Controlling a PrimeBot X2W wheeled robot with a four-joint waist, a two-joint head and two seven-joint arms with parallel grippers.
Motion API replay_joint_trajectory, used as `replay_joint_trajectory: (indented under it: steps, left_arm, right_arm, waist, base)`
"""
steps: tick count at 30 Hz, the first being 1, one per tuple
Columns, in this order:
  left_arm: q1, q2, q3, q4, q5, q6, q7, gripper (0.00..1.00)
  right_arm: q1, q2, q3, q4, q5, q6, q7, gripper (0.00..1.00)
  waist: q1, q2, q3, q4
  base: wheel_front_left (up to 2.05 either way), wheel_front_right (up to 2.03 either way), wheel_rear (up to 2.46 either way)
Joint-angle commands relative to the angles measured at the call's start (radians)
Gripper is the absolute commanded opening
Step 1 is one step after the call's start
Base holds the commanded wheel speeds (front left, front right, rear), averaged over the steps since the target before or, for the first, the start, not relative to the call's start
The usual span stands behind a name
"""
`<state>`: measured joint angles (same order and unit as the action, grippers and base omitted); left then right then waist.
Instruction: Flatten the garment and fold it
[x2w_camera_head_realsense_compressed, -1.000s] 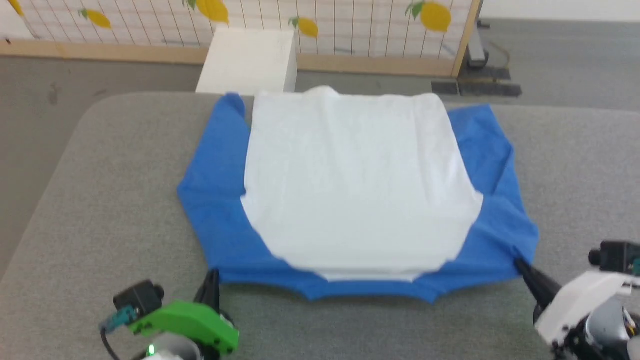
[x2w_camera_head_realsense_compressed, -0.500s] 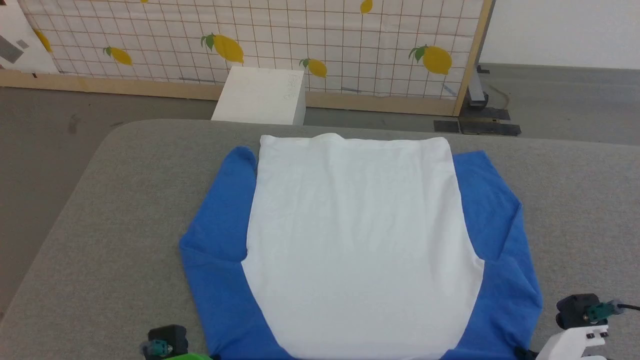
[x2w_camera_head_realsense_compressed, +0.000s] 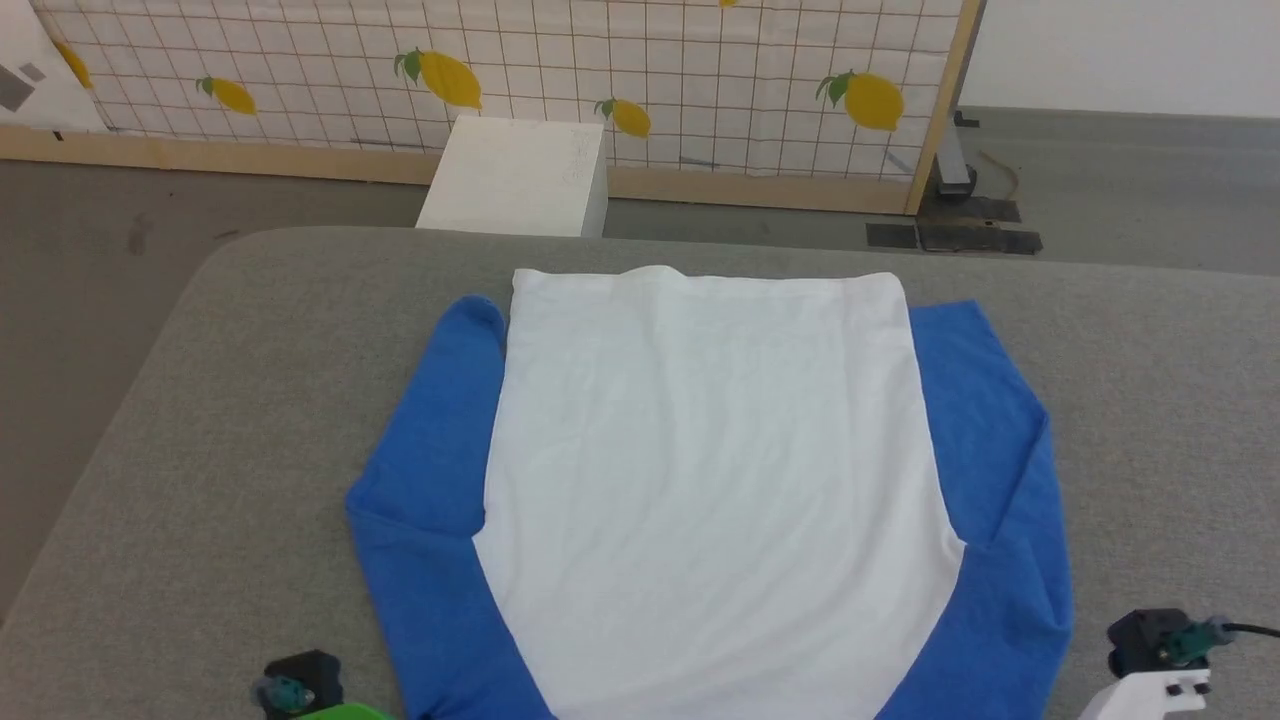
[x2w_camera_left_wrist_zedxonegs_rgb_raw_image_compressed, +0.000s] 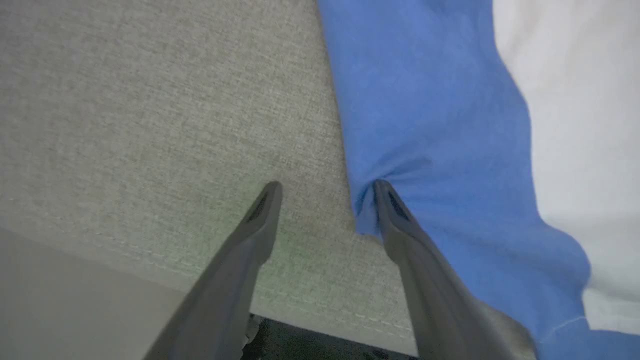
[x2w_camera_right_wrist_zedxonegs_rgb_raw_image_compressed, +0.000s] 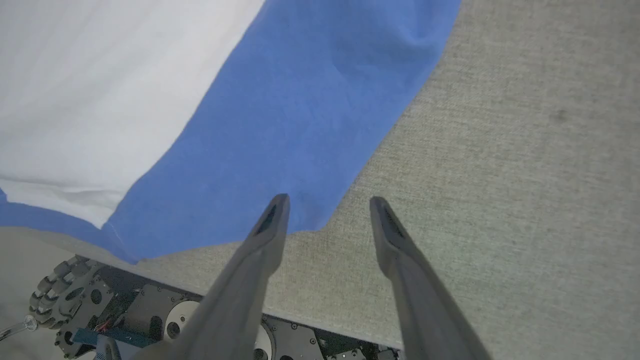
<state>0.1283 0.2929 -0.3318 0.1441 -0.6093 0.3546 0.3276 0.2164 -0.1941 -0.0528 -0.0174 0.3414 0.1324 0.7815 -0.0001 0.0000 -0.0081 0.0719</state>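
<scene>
White box (x2w_camera_head_realsense_compressed: 512, 175) stands beyond grey table (x2w_camera_head_realsense_compressed: 200, 420), before lemon-patterned screen (x2w_camera_head_realsense_compressed: 700, 80).

surface: grey fabric-covered table (x2w_camera_head_realsense_compressed: 200, 420) | on it: garment (x2w_camera_head_realsense_compressed: 700, 480) spread flat, white body up, blue sleeves alongside

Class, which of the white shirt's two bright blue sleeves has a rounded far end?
The bright blue sleeve on the robot's left; its far tip is rounded, while the right sleeve ends in a straight, squared edge.
</scene>
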Motion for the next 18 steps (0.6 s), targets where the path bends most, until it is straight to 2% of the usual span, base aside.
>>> replay_joint_trajectory:
  steps: [1, 7, 10, 12, 14, 18]
  left_arm:
    - [0.010, 0.020, 0.012, -0.016, -0.016, 0.012, 0.017, 1.00]
    - [0.050, 0.079, 0.047, -0.130, -0.040, 0.041, 0.093, 1.00]
    - [0.053, 0.105, 0.084, -0.207, -0.030, 0.074, 0.084, 1.00]
    - [0.040, 0.109, 0.117, -0.254, -0.018, 0.080, 0.029, 1.00]
    - [0.018, 0.101, 0.144, -0.289, -0.014, 0.065, -0.045, 1.00]
    - [-0.035, 0.072, 0.183, -0.310, 0.000, -0.003, -0.248, 1.00]
  right_arm:
    - [-0.014, -0.012, -0.011, -0.015, 0.013, -0.002, 0.000, 1.00]
    - [-0.031, -0.019, -0.101, -0.085, 0.066, -0.002, 0.016, 1.00]
    - [-0.073, -0.008, -0.180, -0.113, 0.078, -0.002, 0.009, 1.00]
    - [-0.121, 0.004, -0.238, -0.119, 0.068, -0.002, -0.010, 1.00]
    - [-0.180, 0.006, -0.277, -0.113, 0.041, -0.002, -0.040, 1.00]
    - [-0.315, -0.010, -0.296, -0.055, 0.012, -0.002, -0.100, 1.00]
  waist:
    - [0.0001, 0.0000, -0.002, -0.003]
    - [0.0001, 0.0000, -0.008, -0.008]
    - [0.0001, 0.0000, -0.006, -0.008]
    - [0.0001, 0.0000, 0.000, -0.009]
    - [0.0001, 0.0000, 0.012, -0.007]
    - [0.0001, 0.0000, 0.053, -0.008]
  base:
    - [0.00, 0.00, 0.00]
    - [0.00, 0.00, 0.00]
    - [0.00, 0.00, 0.00]
    - [0.00, 0.00, 0.00]
    - [0.00, 0.00, 0.00]
    - [0.00, 0.00, 0.00]
